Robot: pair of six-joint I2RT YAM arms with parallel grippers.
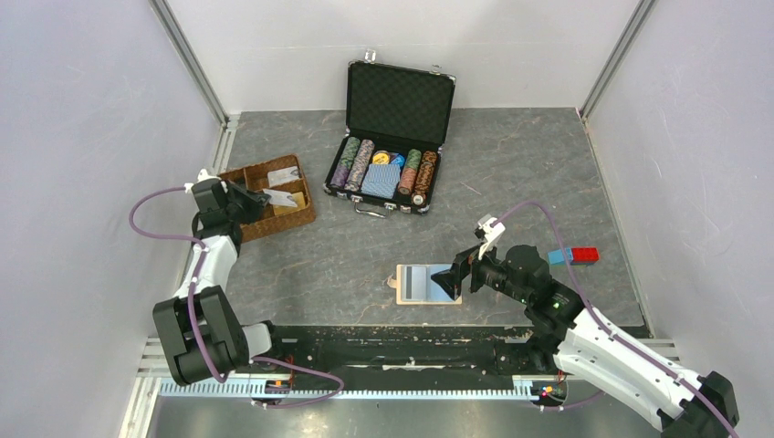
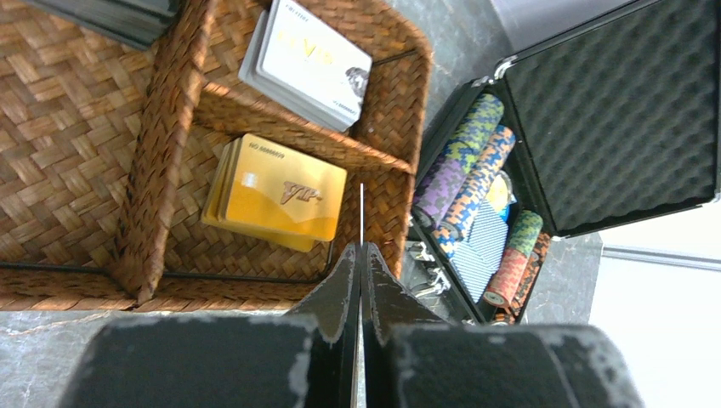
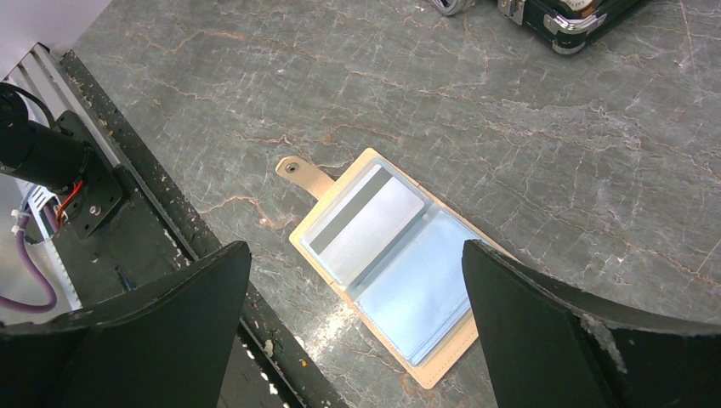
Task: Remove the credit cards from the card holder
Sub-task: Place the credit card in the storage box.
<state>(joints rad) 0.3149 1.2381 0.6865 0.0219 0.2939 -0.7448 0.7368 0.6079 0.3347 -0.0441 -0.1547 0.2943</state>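
Observation:
The card holder (image 1: 418, 284) lies open on the table near the front edge, tan with pale blue pockets (image 3: 425, 293). A credit card (image 3: 366, 223) with a grey stripe sits in its left pocket. My right gripper (image 3: 354, 251) hovers above the holder, jaws wide open and empty. My left gripper (image 2: 360, 255) is over the wicker tray (image 2: 170, 127), shut on a thin white credit card (image 2: 361, 212) seen edge-on. More credit cards lie in the tray: a gold stack (image 2: 276, 195) and a white stack (image 2: 310, 64).
An open black case (image 1: 402, 100) of poker chips and a blue patterned deck stands at the back centre, right of the tray (image 1: 301, 217). A red and blue block (image 1: 577, 255) lies behind my right arm. The black base rail (image 3: 170, 246) runs just beside the holder.

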